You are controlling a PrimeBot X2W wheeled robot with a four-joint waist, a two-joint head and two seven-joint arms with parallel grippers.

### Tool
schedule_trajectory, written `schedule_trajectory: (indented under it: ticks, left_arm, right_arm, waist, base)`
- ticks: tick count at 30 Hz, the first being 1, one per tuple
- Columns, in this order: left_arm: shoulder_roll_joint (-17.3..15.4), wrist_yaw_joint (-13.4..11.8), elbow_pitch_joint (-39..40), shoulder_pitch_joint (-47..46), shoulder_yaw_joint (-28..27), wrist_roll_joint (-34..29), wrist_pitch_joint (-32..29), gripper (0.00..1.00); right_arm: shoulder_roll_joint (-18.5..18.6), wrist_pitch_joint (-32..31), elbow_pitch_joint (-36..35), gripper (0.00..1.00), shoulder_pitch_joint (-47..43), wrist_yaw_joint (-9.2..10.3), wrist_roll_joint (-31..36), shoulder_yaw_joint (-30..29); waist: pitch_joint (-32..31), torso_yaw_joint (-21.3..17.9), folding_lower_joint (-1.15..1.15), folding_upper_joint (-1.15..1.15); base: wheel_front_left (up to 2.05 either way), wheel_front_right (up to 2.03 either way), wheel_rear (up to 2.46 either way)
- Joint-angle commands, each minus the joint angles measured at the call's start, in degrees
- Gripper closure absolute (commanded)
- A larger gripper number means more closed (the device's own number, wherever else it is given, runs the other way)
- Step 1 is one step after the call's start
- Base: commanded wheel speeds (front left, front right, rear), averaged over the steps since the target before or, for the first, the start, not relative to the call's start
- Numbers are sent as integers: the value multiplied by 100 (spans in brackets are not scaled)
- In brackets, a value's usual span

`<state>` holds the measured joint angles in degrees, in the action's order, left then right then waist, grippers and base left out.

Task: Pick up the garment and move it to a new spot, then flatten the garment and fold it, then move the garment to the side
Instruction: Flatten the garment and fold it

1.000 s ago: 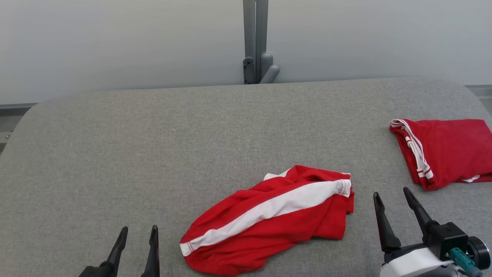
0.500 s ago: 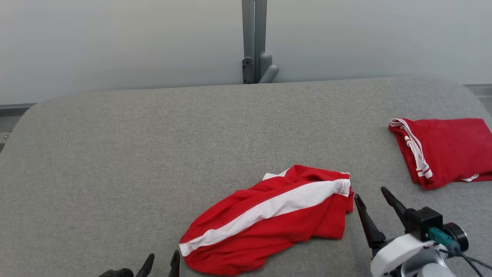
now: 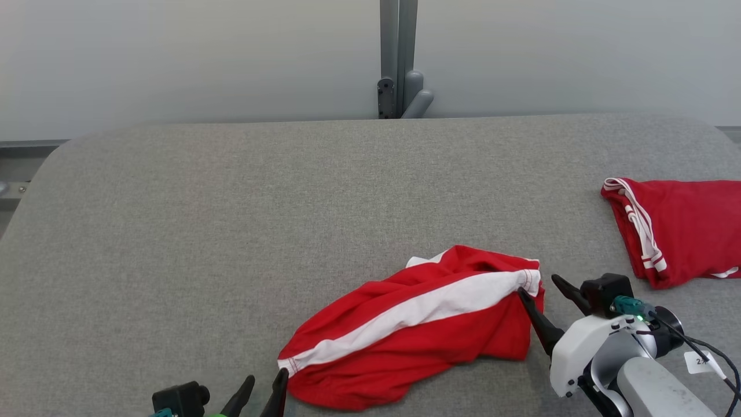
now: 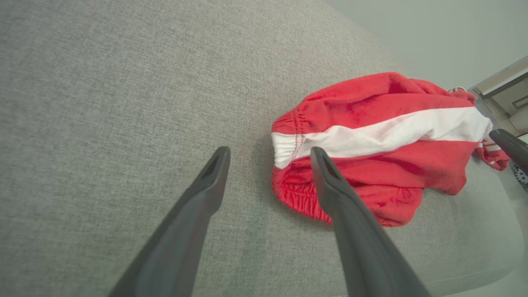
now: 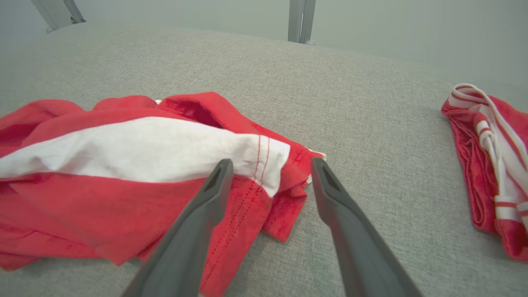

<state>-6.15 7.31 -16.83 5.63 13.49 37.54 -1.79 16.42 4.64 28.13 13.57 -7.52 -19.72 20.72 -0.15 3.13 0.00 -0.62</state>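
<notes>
The garment (image 3: 417,324), red shorts with a broad white stripe, lies crumpled on the grey padded table (image 3: 231,202) near its front edge. My right gripper (image 3: 538,286) stands open at the garment's right end. In the right wrist view its fingers straddle the stitched hem corner (image 5: 264,165), low over the cloth and not shut on it. My left gripper (image 3: 267,375) is open at the garment's left end. In the left wrist view the gathered waistband (image 4: 288,144) lies beside its right finger (image 4: 330,181), while the other finger is over bare table.
A second red garment (image 3: 683,231) with white trim lies folded at the table's right edge, also seen in the right wrist view (image 5: 486,165). A grey post (image 3: 399,58) stands behind the table's far edge. Bare table stretches across the left and back.
The right gripper has moved left, up to the garment's right hem. The left gripper has moved right, toward the waistband end. The camera has shifted a little; the garment lies as before.
</notes>
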Motion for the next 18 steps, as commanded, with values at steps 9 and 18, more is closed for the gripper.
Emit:
schedule_trajectory:
  ticks: [9,18]
  left_arm:
    - [-31,28,-151,-358,205,278,-62,0]
    - [-108,29,-410,-571,425,547,-110,0]
  right_arm:
    - [100,99,272,18,317,8,-220,340]
    - [177,164,520,44,575,8,-519,686]
  waist:
    - [151,-14,0,62]
    - [210,-5,0,62]
  base:
    - [0,0,0]
    - [0,0,0]
